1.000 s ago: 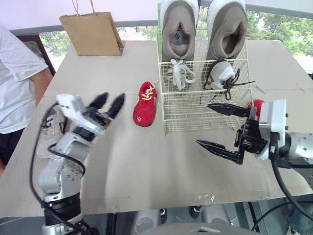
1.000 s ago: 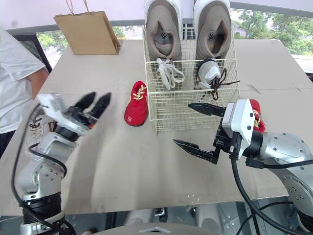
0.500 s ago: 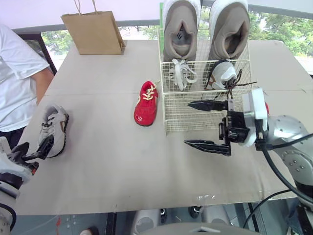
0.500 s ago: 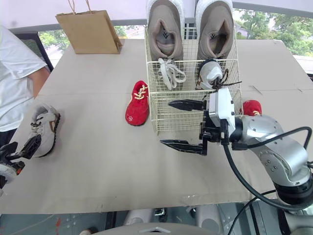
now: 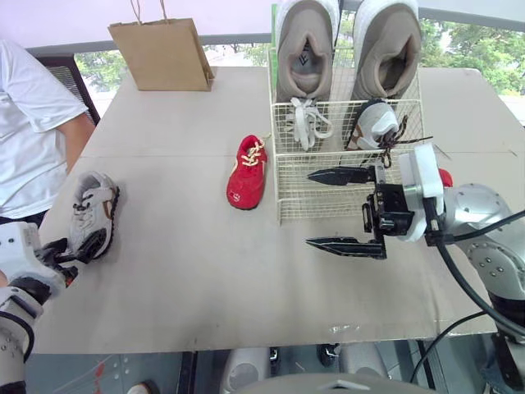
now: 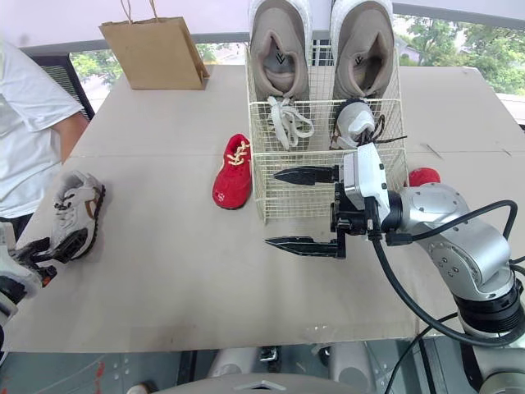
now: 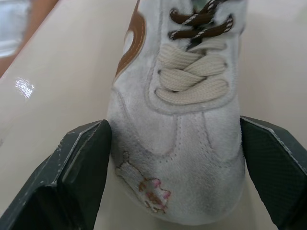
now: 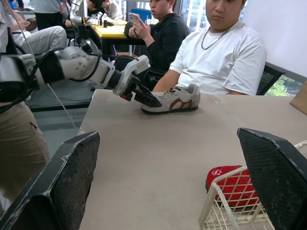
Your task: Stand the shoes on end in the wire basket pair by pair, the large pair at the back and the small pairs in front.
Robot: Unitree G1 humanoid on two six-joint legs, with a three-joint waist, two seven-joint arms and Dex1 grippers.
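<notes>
Left wrist view — left tool point(image 7: 173, 132) spread astride white sneaker point(image 7: 189, 91) toe, not gripping; rounded toe could squirt toward tabletop point(image 5: 205, 263) edge. Right tool point(image 5: 311, 208) gaping, empty.

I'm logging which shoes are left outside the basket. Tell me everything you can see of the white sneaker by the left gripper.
The small white sneaker looks like suede, with a brown side stripe, cream and brown laces and a small pink print on the toe. It lies sole-down on the table, near its left edge, the open left gripper straddling its toe.
</notes>
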